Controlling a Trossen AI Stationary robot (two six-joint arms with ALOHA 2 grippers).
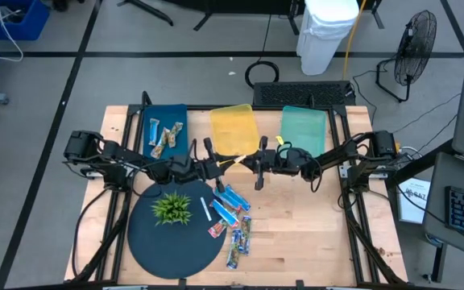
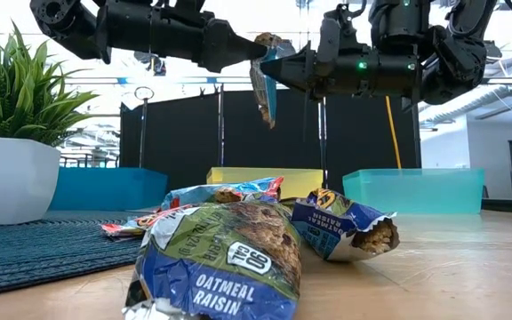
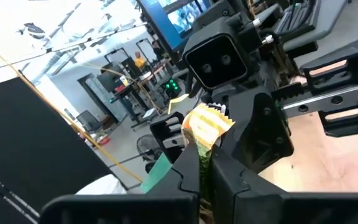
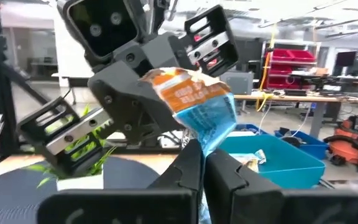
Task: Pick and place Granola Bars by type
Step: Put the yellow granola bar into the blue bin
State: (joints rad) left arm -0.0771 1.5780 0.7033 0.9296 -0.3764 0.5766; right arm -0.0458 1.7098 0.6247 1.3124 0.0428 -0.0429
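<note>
Blue and shiny, one granola bar (image 2: 264,84) hangs in the air between the two arms, above the middle of the bench (image 1: 312,234). The left gripper (image 1: 216,164) and the right gripper (image 1: 258,167) both have their jaws pinched narrow on it, one from each side. It looks like a pass from one arm to the other, so the bar can reach the right tray.

Behind them sit a blue tray (image 1: 166,121) with some bars, a yellow tray (image 1: 234,127) and a green tray (image 1: 304,129). More granola bars (image 1: 230,213) lie by the potted plant (image 1: 171,207) on the dark round mat (image 1: 147,234). Nothing blocks the trays.
</note>
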